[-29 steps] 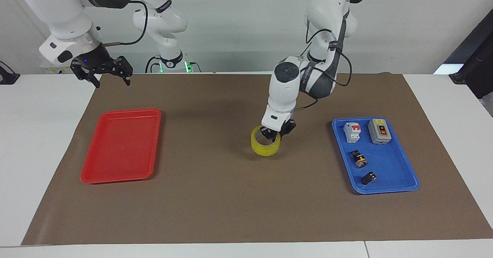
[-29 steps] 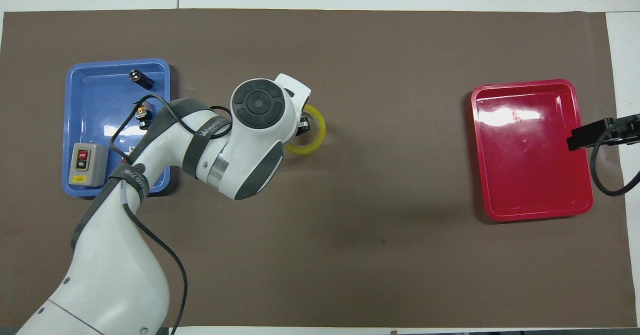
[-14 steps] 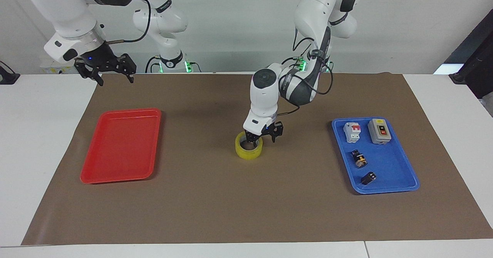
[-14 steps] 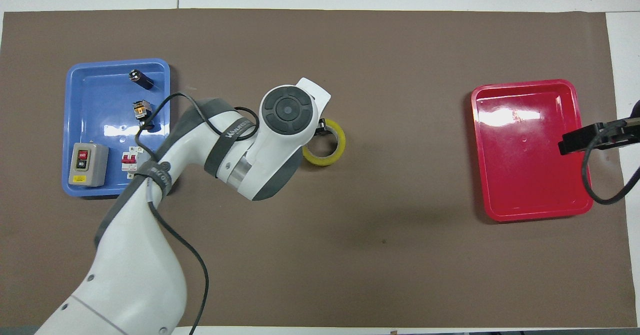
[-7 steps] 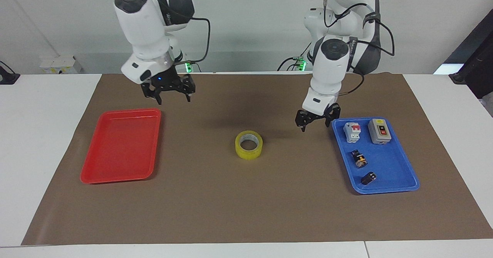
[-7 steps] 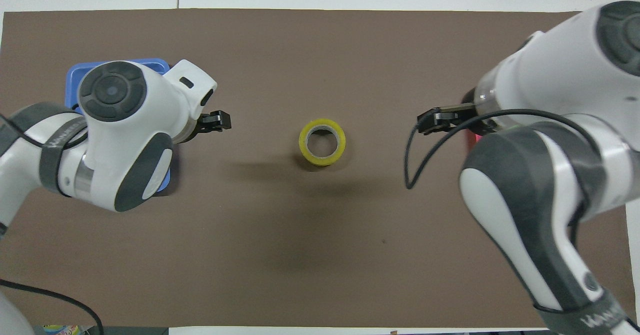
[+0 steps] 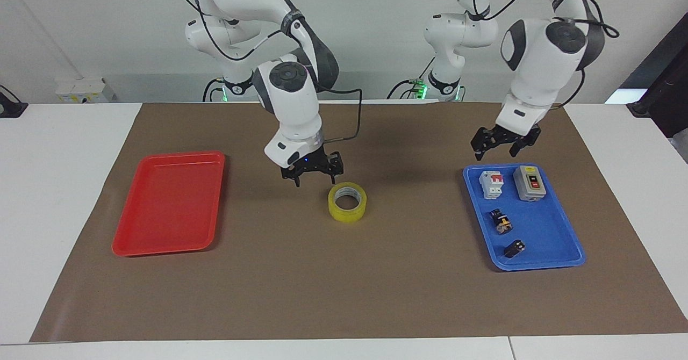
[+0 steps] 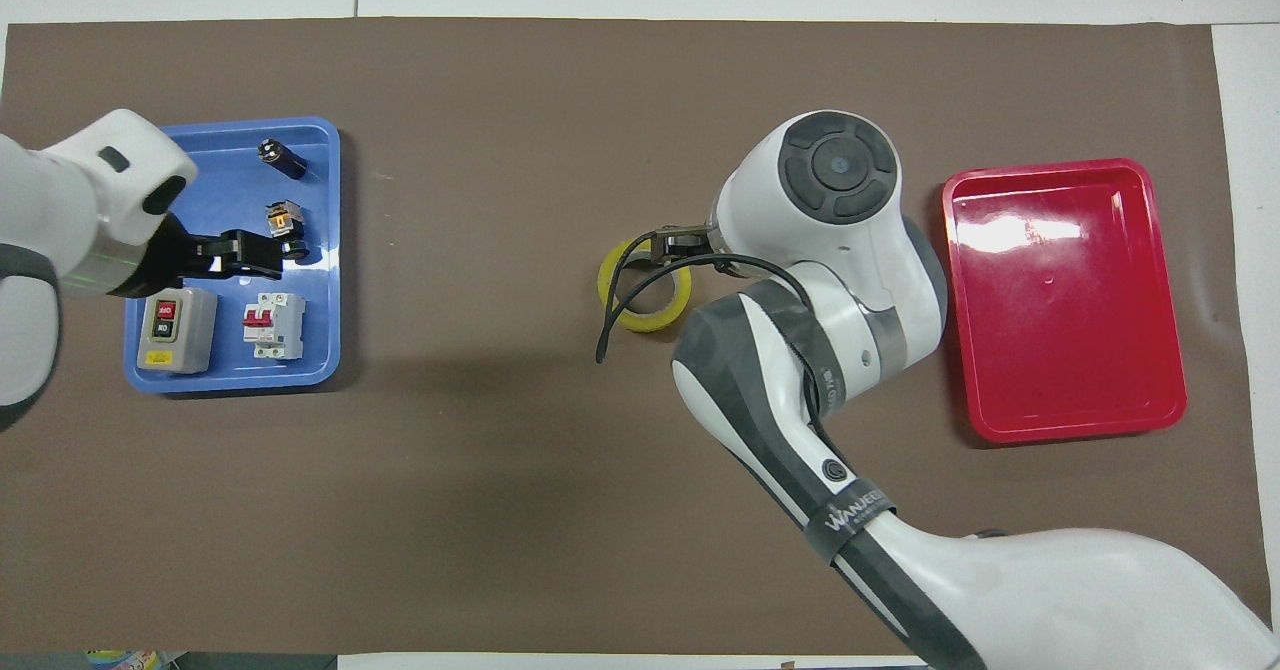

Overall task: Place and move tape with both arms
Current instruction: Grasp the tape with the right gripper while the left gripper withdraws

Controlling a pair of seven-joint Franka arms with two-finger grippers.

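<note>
On blue tray point(image 7: 559, 252) switch box point(image 7: 529, 182), breaker point(image 7: 491, 184), red tray point(image 7: 169, 204) bare, both tools spread.

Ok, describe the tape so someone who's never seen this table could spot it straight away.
Find the brown mat with a red tray at one end and a blue tray at the other. The tape lies flat midway between them: the only yellow ring, alone on the mat.

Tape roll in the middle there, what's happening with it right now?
The tape lies flat on the brown mat, midway between the red tray and the blue tray, held by neither arm. The right gripper hangs open well above the mat beside it, not touching. The left gripper, open too, is over the mat next to the blue tray.
</note>
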